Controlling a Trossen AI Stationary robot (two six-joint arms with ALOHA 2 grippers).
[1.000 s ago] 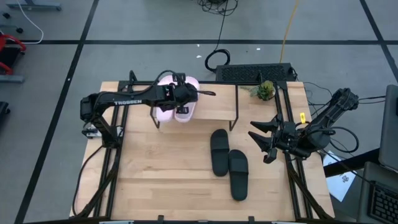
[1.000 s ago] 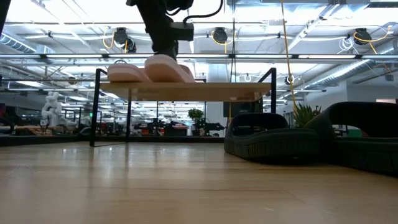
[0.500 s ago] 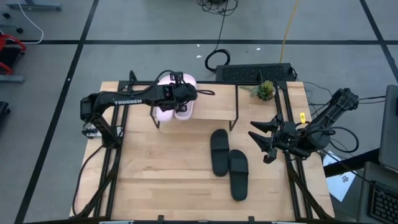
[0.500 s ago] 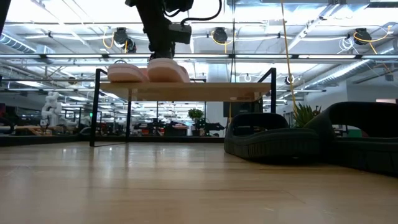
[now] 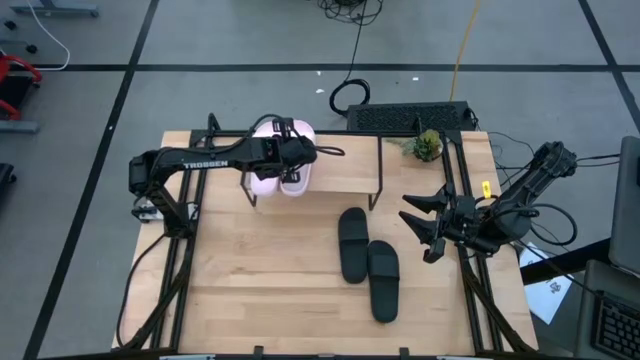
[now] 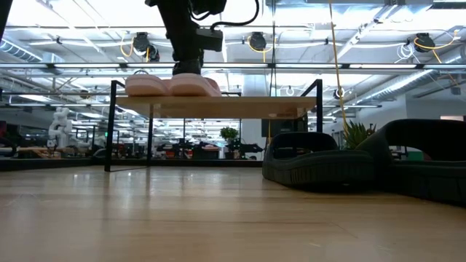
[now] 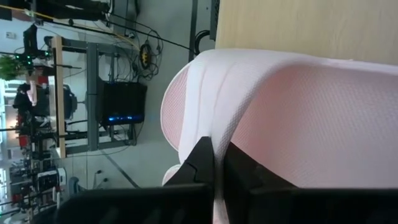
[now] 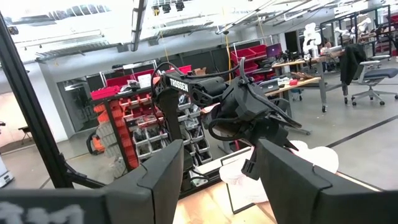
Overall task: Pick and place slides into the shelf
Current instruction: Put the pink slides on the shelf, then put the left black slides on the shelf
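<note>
- Left gripper [image 5: 296, 153] is pinched tight on the strap of a pale pink slide [image 5: 297, 160], which is set down on the left end of the shelf [image 5: 345, 165]; the second pink slide [image 5: 265, 163] lies just beside it on the board.
- Right gripper [image 5: 424, 232] is held with fingers part open, empty, near the right edge of the table [image 5: 250, 280], well apart from the black slides [image 5: 368, 264].
- Black slides are seen lying on the table in front of the shelf, side by side and touching; neither is shelved yet.
- Risk: if the left gripper is lifted before the fingers are released, the pink slide is judged likely to be dragged up or tipped off the board.
- Risk: a snagged strap on withdrawal could shove the neighbouring pink slide toward the shelf's back or left edge, where little margin is seen.
- Risk: the shelf stands on thin legs; a sideways pull could shift it.
- Risk: the free board space is on the right; a black slide placed carelessly could be knocked against the pink pair.
</note>
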